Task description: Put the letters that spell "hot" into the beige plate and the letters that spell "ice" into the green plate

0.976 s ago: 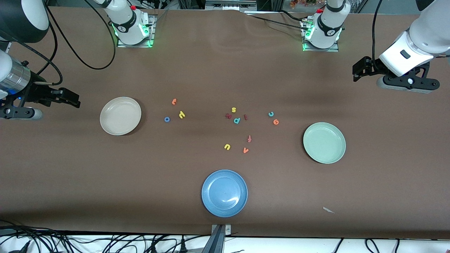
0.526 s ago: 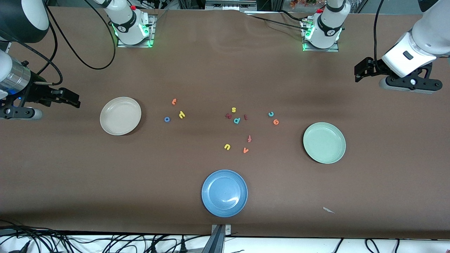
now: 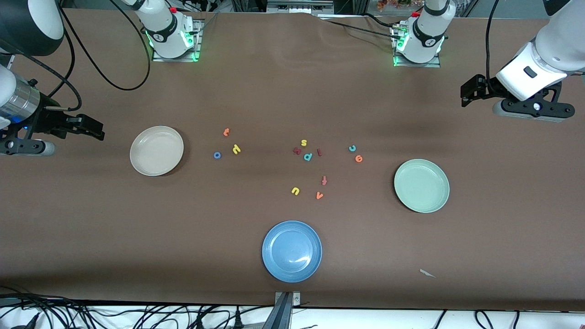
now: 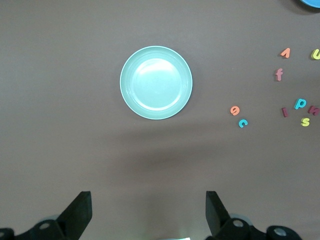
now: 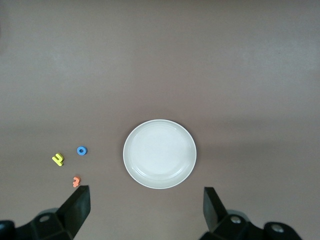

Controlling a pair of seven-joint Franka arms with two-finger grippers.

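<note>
Letters all loose mid-desk. I see h [image 3: 236, 149], o [image 3: 217, 155], t [image 3: 226, 132] near beige plate [image 3: 137, 157]; i [image 3: 319, 152], c [image 3: 352, 148], e [image 3: 358, 158] near green plate [image 3: 402, 194]. Left gripper [image 3: 466, 93] and right gripper [image 3: 93, 129] spread, holding nothing, each over own desk end. Foam probably light, soft; I pinch across flat sides.

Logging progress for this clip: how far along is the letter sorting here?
Nothing is done yet. The beige plate and green plate hold no letters. The h, o and t lie on the table beside the beige plate; the i, c and e lie toward the green one. Nothing is in hand: the left hand and right hand are open, up at the table's ends. All six moves remain.
</note>
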